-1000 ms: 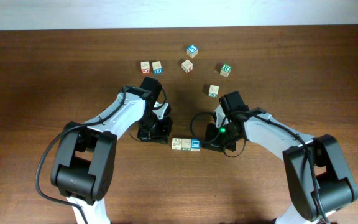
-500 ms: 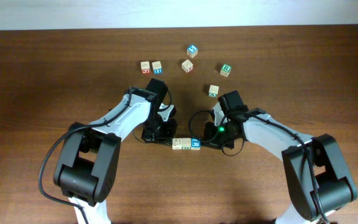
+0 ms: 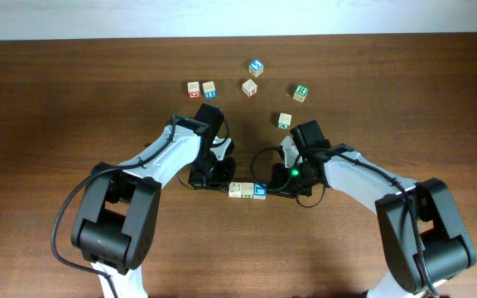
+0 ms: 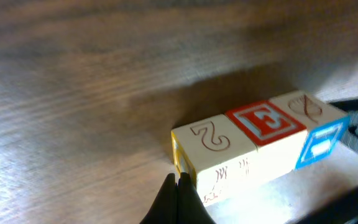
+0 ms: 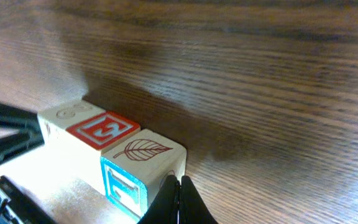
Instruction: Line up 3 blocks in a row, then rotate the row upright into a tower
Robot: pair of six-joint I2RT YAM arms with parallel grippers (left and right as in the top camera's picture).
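- Dark wooden table (image 3: 73,99) is seen bearing three blocks (image 3: 248,191), set touching in a row between the arms.
- Closed on nothing, the left gripper (image 4: 178,186) is placed at the pale end block (image 4: 210,146).
- Likewise closed and empty, the right gripper (image 5: 179,186) is placed at the blue-faced block (image 5: 143,163).

On dark wooden worktop (image 3: 56,99): row of three blocks (image 3: 248,191) touching side by side, left pincer (image 3: 220,181) at its left end, right pincer (image 3: 275,188) at its right end. Six loose cubes (image 3: 249,87) lie scattered farther back, well apart from row.
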